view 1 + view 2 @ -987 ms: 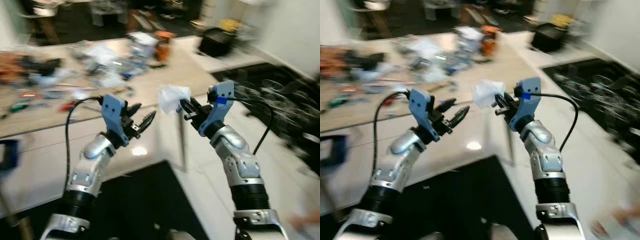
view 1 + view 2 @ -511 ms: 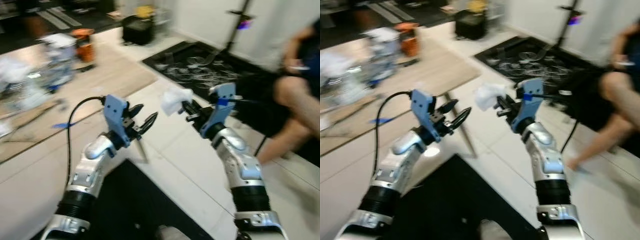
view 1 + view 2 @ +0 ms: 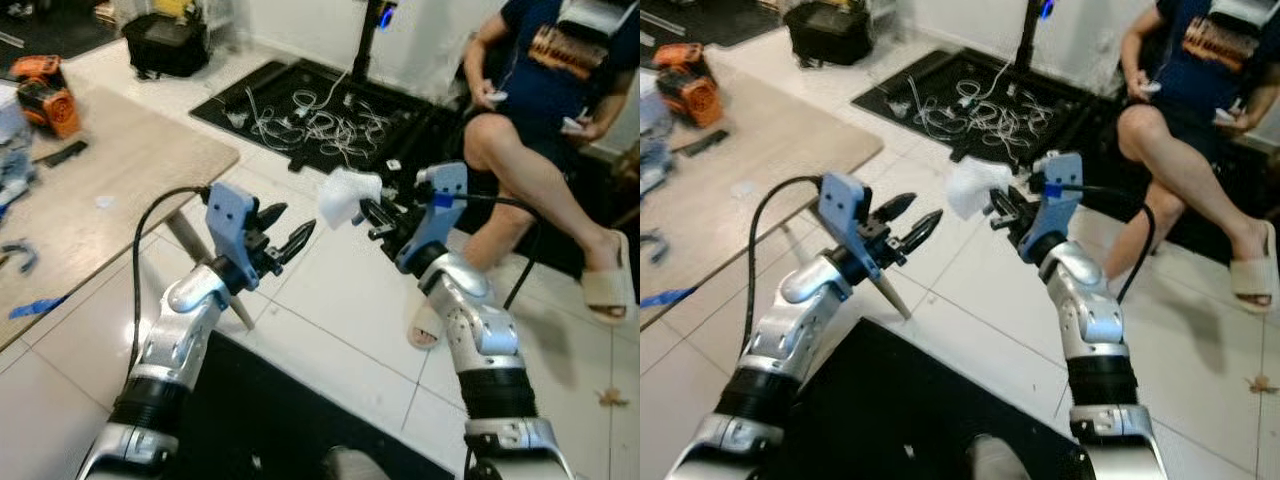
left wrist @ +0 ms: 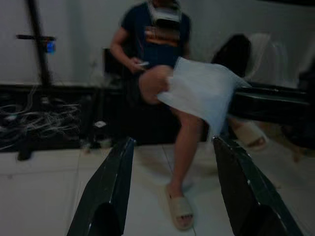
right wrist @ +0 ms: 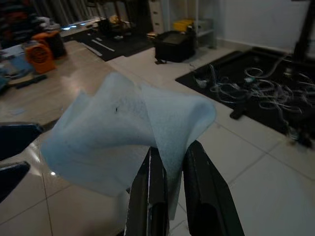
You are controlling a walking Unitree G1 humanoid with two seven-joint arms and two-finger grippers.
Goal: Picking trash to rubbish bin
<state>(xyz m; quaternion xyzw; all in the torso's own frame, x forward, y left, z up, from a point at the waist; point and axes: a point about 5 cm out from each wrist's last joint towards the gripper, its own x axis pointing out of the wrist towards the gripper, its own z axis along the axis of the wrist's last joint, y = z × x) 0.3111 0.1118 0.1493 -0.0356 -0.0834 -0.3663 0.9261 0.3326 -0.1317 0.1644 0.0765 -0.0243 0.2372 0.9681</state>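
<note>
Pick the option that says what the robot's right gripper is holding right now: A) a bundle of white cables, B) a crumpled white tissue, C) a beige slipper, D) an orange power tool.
B. The right gripper has its two black fingers pinched on a crumpled white tissue, held up in the air above the tiled floor.

two hands [image 3: 290, 237] [image 3: 368, 212]; one white tissue [image 3: 345, 194]; one seated person [image 3: 545, 90]; one wooden table [image 3: 100, 190]

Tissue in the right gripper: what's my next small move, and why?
Probably keep turning to look for the bin. The right gripper pinches the white tissue firmly; ahead sit a seated person and tangled cables.
</note>
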